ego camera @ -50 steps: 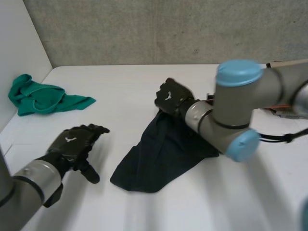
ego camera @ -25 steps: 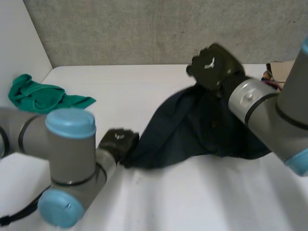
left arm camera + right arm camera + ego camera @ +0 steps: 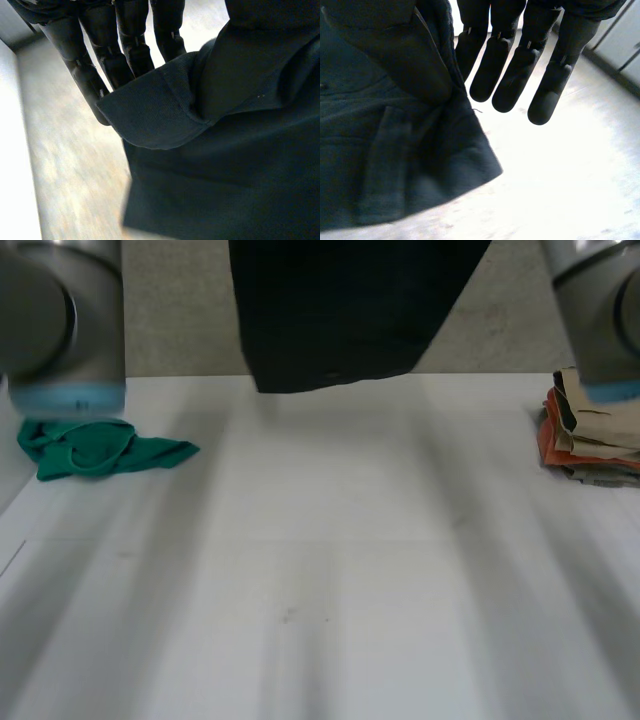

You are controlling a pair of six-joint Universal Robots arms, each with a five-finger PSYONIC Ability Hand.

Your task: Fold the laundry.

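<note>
A dark navy cloth hangs spread in the air above the far side of the white table, its lower hem clear of the surface. My left arm and right arm are raised at either side of it. In the left wrist view my left hand has an upper corner of the cloth pinched beside its fingers. Seen from the right wrist, my right hand pinches the other upper corner at the thumb side, with its fingers hanging straight.
A crumpled green cloth lies at the table's far left, near the side wall. A stack of folded tan and orange laundry sits at the far right edge.
The left hand went from open on the table to gripping the dark cloth's corner. Both arms then rose, and the cloth left the table to hang between them.
</note>
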